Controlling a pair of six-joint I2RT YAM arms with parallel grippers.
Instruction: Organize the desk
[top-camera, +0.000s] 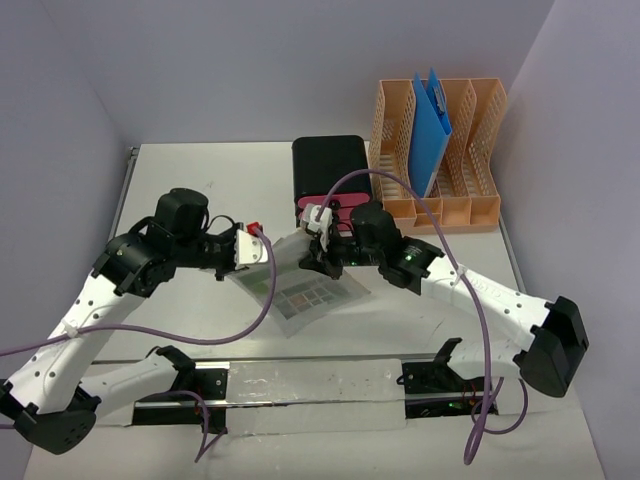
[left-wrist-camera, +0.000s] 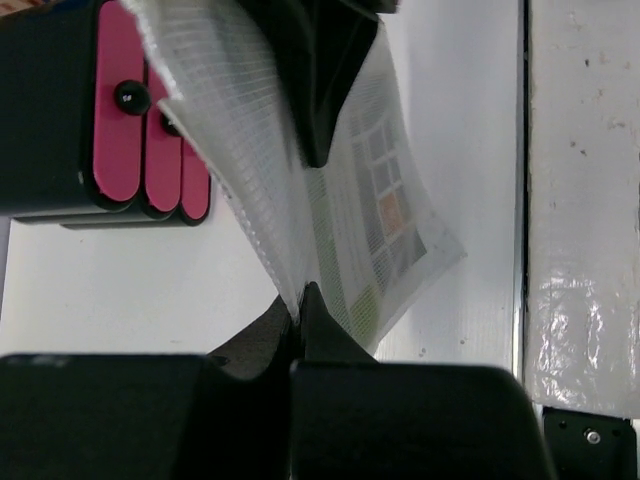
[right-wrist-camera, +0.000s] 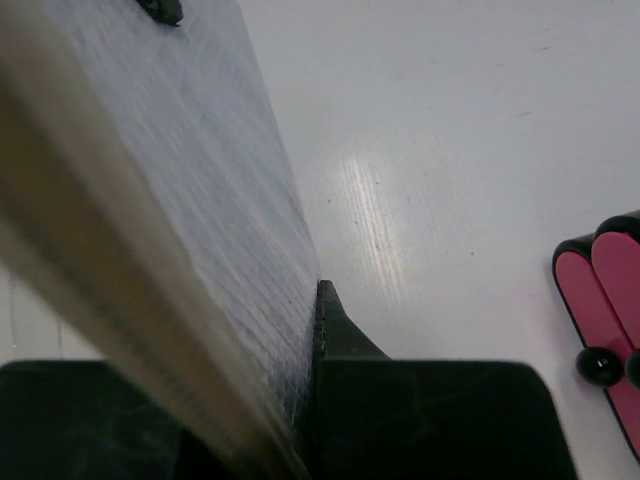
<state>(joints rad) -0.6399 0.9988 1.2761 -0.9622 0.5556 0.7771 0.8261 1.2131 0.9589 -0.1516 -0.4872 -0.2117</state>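
Desk (top-camera: 170, 190): left gripper (top-camera: 258, 246) and right gripper (top-camera: 318, 248) both pinch a clear mesh sleeve (top-camera: 308, 292), jaws shut; print unreadable

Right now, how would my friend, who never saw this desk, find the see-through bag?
Start at the white desk and find the black box with pink drawers at its back. Just in front of it, the left gripper and the right gripper pinch a floppy pouch. It is the only see-through thing, with a sheet of coloured squares inside.
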